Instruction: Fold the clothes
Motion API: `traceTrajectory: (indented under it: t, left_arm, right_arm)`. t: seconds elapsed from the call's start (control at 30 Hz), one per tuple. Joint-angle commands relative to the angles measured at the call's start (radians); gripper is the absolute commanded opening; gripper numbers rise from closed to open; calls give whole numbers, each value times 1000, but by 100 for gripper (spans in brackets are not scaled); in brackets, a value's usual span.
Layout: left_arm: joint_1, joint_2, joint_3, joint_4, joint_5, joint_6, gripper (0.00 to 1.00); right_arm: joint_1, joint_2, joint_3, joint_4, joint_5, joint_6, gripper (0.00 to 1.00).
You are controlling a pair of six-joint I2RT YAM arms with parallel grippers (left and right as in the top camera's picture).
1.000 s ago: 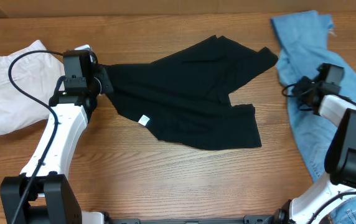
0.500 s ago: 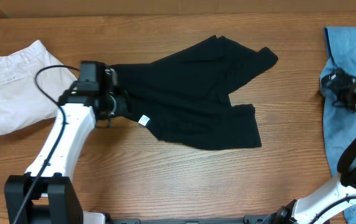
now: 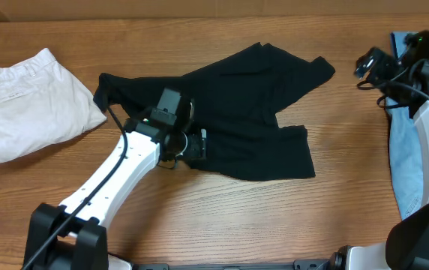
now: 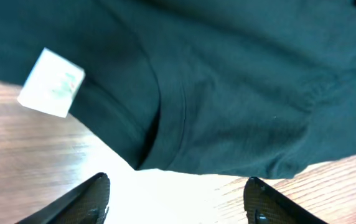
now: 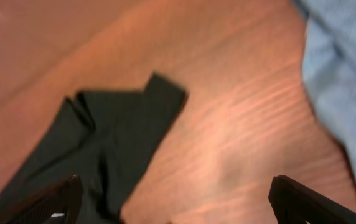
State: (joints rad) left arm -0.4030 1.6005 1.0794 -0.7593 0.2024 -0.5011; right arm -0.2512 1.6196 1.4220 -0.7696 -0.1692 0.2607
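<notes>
My left gripper (image 3: 193,142) moved right onto the black cloth (image 3: 259,90); right gripper (image 3: 366,64) pulled away, and the jeans (image 3: 400,169) probably got dragged right.

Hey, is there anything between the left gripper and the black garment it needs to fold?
Nothing visible. The left gripper is open just off the black garment edge, with only bare table between its fingers; the white tag lies off to one side.
</notes>
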Motion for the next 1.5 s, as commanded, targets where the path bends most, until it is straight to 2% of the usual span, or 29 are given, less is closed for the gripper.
traceTrajectory:
  t: [0.0, 0.2, 0.4, 0.43, 0.47, 0.5, 0.53, 0.57, 0.77, 1.0, 1.1, 1.13, 1.2, 1.23, 1.27, 1.3, 1.47]
  left_arm:
    - [-11, 61, -31, 1, 44, -183, 75]
    - [-32, 181, -32, 39, 222, -315, 85]
    - [-51, 270, -32, 148, 198, -373, 84]
    - [-51, 281, -32, 164, 197, -375, 79]
    - [-51, 290, -32, 174, 193, -375, 61]
    - [-50, 293, -32, 172, 182, -375, 29]
    - [-49, 293, -32, 164, 171, -372, 10]
    - [-48, 290, -31, 153, 165, -364, 4]
    - [2, 240, -31, -54, 75, -253, 4]
    - [237, 72, -31, -333, -269, -158, 5]
    - [383, 20, -31, -357, -333, -156, 12]
    - [429, 10, -31, -352, -319, -154, 22]
    - [513, 3, -31, -339, -255, -100, 65]
    - [542, 3, -31, -336, -221, -71, 80]
    - [567, 4, -31, -336, -192, -48, 88]
    - [583, 4, -31, -339, -173, -32, 93]
    - [580, 4, -31, -394, -64, 19, 94]
  right_arm:
    - [17, -2, 9, -37, -2, -13, 100]
    - [20, -2, 9, -84, -1, -56, 100]
    - [20, -2, 9, -101, -1, -56, 100]
    - [20, -2, 9, -103, -1, -56, 100]
    - [20, -2, 9, -104, -1, -56, 100]
    - [20, -2, 9, -105, -1, -56, 100]
    - [20, -2, 9, -105, -1, -56, 100]
    - [20, -2, 9, -106, -1, -56, 100]
    - [20, -2, 8, -132, 3, -60, 100]
    - [22, 5, 4, -183, -10, -89, 100]
    - [22, 16, 4, -187, -62, -113, 100]
    - [22, 19, 4, -187, -74, -113, 100]
    - [23, 27, 4, -187, -102, -113, 100]
    - [26, 31, 3, -188, -116, -113, 100]
    - [31, 34, 2, -187, -125, -116, 100]
    - [39, 36, -2, -187, -126, -117, 100]
    - [102, 64, -3, -206, -124, -145, 100]
